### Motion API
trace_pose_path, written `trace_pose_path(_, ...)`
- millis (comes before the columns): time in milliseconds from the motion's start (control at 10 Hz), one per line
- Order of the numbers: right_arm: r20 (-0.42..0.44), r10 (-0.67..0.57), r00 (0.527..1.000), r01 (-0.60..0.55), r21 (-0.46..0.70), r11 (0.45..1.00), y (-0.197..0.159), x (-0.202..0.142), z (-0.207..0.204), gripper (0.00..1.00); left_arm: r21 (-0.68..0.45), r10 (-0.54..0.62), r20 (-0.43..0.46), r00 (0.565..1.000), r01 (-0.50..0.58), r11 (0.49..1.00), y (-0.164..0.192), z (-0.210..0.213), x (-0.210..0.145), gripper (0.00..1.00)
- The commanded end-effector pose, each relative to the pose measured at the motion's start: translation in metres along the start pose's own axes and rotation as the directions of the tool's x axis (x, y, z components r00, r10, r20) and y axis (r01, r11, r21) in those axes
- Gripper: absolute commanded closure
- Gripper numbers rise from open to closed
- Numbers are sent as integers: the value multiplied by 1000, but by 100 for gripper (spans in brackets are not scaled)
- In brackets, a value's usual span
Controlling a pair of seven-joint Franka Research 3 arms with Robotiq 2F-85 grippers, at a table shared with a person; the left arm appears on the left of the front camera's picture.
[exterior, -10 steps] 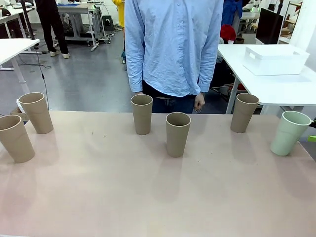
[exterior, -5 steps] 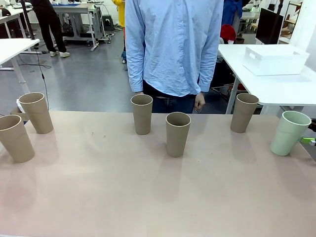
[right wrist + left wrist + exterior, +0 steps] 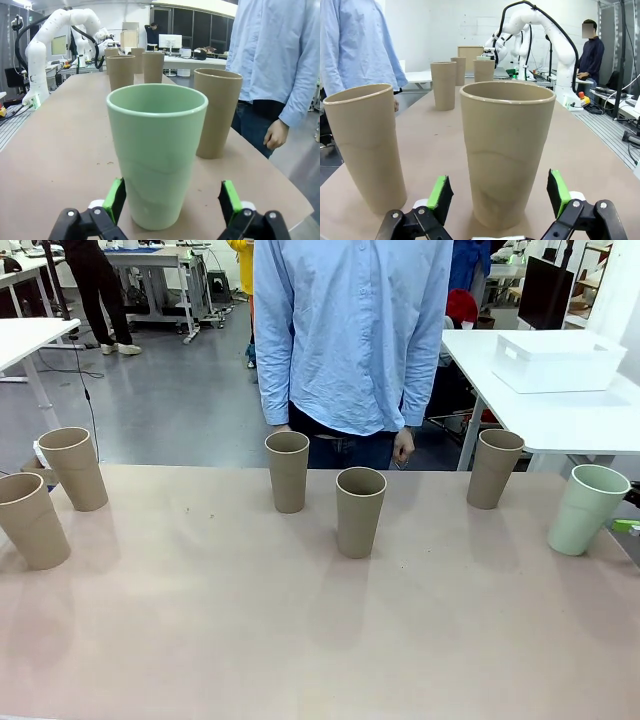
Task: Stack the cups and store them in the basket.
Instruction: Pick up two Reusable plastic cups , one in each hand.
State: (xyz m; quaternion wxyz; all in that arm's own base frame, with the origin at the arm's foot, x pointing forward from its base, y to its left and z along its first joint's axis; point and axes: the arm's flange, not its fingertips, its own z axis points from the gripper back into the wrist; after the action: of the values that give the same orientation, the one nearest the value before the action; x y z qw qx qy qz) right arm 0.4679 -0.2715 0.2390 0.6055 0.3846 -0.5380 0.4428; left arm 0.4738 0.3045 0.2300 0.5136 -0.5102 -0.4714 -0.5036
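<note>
Cups, six in all, stand upright and unstacked on the pinkish table. At the left edge are two tan ones: the near-left cup and, closer to the far left corner, the far-left cup. Two more stand mid-table, the far-middle cup by the far edge and the near-middle cup a little nearer and to its right. The right tan cup stands near the far right corner, and the mint-green cup at the right edge.

The left gripper is spread wide at table level, with the near-left cup just ahead of its green pads. The pads are still short of the cup, so nothing is gripped. The far-left cup stands just outside the fingers, on the person's side.

The right gripper is likewise wide apart, with the mint-green cup just ahead of its pads. The cup sits closer to one pad than the other and looks clear of both. The right tan cup stands just beyond.

The basket sits on a separate white table past the far right corner, well apart from every cup. A person in a light blue shirt stands at the far edge, arms hanging.
</note>
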Motion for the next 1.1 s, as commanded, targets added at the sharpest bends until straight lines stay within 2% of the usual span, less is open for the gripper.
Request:
trace_pose_path(0,2,16,1000,-16,-2,1000,0,-1,-7,0,2,-20,6,1000,20,1000,-2,-12,-2,0)
trace_pose_path(500,7,-11,1000,11,32,999,1,-6,-11,0,2,-13,-19,1000,13,1000,-7,-29,-9,0)
trace_pose_path(1000,6,-25,1000,24,50,998,3,-7,-13,0,-13,-25,28,999,25,1000,-10,-39,-10,0)
